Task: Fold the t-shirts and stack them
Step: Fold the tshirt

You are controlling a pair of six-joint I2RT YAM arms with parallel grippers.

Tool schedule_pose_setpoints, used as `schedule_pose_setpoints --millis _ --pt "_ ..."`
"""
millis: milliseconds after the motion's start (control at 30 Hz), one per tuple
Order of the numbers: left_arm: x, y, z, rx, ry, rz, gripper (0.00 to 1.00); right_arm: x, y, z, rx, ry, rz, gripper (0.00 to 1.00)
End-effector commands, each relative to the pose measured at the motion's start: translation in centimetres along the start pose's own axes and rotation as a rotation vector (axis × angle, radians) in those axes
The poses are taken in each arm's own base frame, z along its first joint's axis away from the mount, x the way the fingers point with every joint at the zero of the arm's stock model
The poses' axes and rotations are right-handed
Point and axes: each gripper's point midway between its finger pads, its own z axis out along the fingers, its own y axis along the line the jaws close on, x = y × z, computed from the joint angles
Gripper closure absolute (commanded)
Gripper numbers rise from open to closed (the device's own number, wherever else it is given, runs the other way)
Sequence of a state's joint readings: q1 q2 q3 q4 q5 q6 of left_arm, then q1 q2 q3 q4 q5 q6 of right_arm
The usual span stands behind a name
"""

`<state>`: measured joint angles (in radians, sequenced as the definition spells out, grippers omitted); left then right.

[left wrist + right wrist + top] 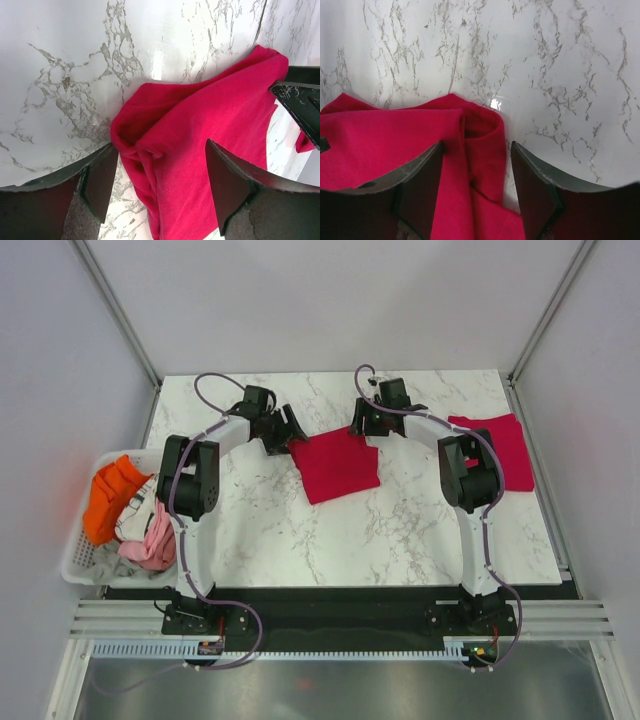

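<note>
Far corners of the folded crimson cloth t-shirt (338,468) sit between the parted, unpinching jaws of your left gripper (293,436) and right gripper (363,430).

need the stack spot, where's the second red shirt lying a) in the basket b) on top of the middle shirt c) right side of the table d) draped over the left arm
c: the second shirt lies flat on the right side of the table, apart from the middle shirt; the basket shows no red.
</note>
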<state>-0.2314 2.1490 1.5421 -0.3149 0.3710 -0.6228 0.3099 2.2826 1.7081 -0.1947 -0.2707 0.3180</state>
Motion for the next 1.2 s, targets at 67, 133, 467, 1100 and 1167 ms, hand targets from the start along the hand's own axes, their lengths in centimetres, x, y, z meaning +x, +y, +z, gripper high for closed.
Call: schedule_pose_setpoints --millis 67,133,467,1100,1167 --pt "-0.8 0.2 0.2 -0.019 -0.01 0.067 0.22 0.9 0.2 -0.4 -0.006 0.022 -0.002 0.4" --pt "-0.8 0.2 0.1 -0.022 -0.011 0.065 0.21 0.7 0.2 -0.4 -0.008 0.015 0.0 0.41" --pt "-1.1 1.0 -0.8 -0.071 -0.062 0.06 0.14 -1.7 -1.9 -4.0 0.166 -0.12 -0.016 0.18" --pt "-1.7 0.7 -2.4 -0.068 -0.132 0.091 0.12 2.5 -15.7 -22.6 1.128 -0.081 -0.005 0.32" --pt "-1.6 1.1 -2.6 -0.073 -0.13 0.083 0.12 2.9 -16.2 -22.9 1.176 -0.055 -0.017 0.37"
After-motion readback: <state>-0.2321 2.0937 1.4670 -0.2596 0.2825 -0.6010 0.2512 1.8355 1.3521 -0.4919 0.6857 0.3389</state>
